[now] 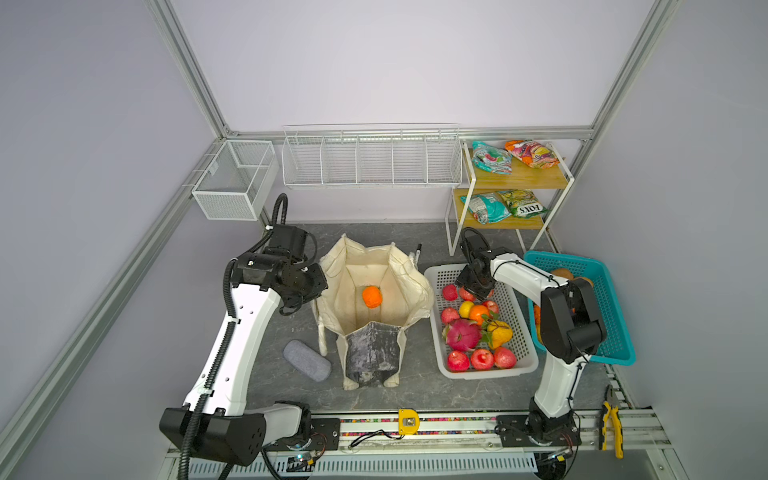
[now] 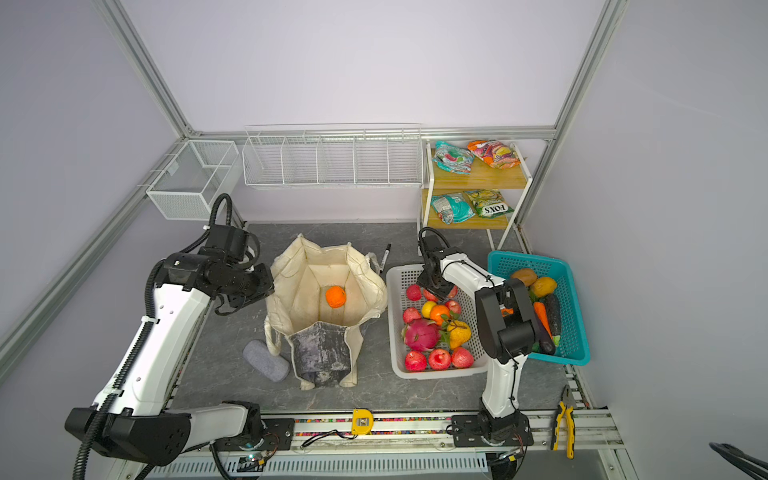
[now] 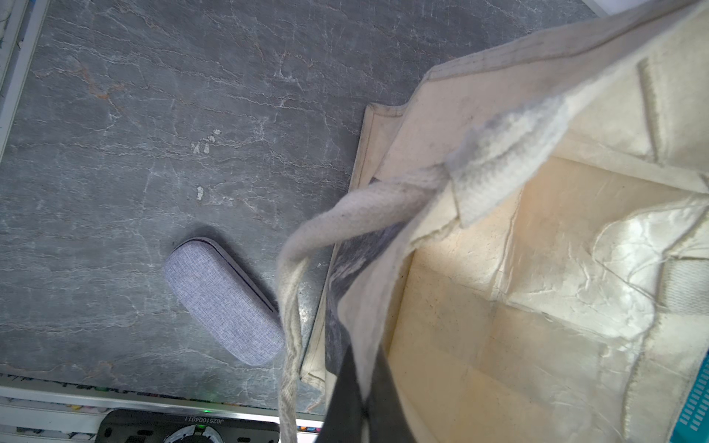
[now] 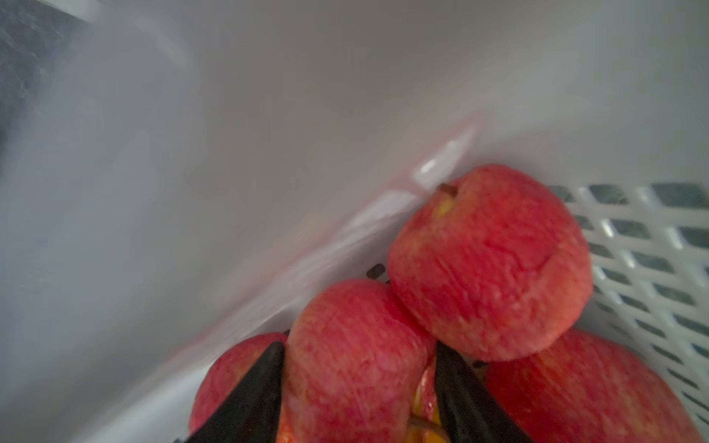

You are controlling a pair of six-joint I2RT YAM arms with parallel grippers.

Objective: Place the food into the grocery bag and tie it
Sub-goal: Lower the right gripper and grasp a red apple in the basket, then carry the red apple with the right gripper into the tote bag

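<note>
The cream grocery bag (image 1: 374, 357) (image 2: 320, 349) stands open in the middle of the table, with one orange (image 1: 371, 296) (image 2: 336, 296) on its floor. My left gripper (image 1: 309, 286) (image 2: 259, 286) (image 3: 362, 353) is shut on the bag's left rim (image 3: 498, 307) and holds it apart. My right gripper (image 1: 473, 289) (image 2: 436, 286) (image 4: 358, 347) is down in the white basket (image 1: 486, 374) (image 2: 436, 374). Its two fingers press the sides of a red apple (image 4: 353, 364) that lies among other apples. More fruit fills the basket.
A teal basket (image 1: 615, 332) of vegetables stands to the right of the white one. Snack packets (image 1: 492, 157) lie on the wooden shelf at the back right. A grey case (image 1: 306, 360) (image 3: 224, 303) lies left of the bag, a black marker (image 1: 417, 251) behind it. Wire baskets (image 1: 370, 162) line the back wall.
</note>
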